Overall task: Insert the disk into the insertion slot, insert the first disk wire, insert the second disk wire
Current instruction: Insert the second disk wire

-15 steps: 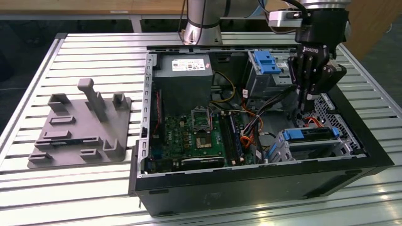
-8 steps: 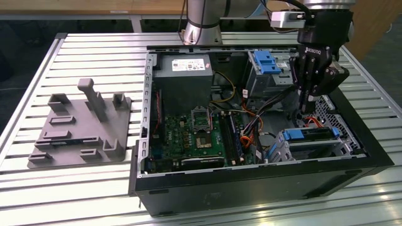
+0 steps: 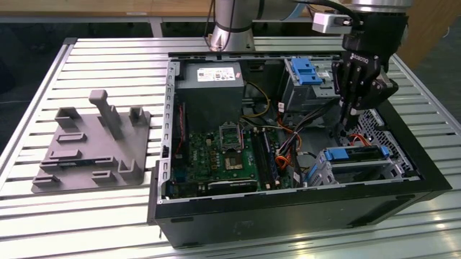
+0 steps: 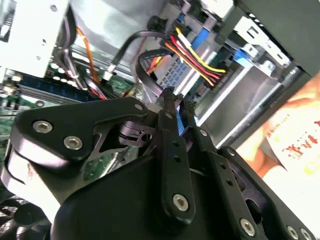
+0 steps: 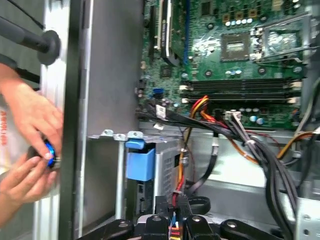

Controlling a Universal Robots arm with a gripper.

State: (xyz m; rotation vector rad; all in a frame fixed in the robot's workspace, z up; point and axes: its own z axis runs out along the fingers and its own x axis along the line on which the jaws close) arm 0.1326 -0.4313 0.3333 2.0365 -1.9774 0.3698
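Observation:
The disk (image 3: 358, 154), silver in its blue frame, lies inside the insertion slot (image 3: 392, 171), the low perforated cage at the case's front corner on the exterior view's right. My gripper (image 3: 348, 123) reaches down into the case just behind the disk. In both wrist views the fingertips stand close together, shut on the end of a black disk wire (image 4: 146, 70) that loops up to them. The gripper (image 4: 176, 100) hovers near the disk's silver body (image 4: 235, 100). The first wrist view has the gripper (image 5: 172, 202) close to the disk's blue handle (image 5: 140, 162). A bundle of red, yellow and black wires (image 4: 200, 57) runs toward the disk.
A taller grey cage with a blue latch (image 3: 306, 73) stands behind my gripper. The motherboard (image 3: 223, 156) and power supply (image 3: 209, 89) fill the case's other half. A grey fixture plate (image 3: 90, 145) lies on the table. A person's hands (image 5: 30, 130) hold a small blue object outside the case wall.

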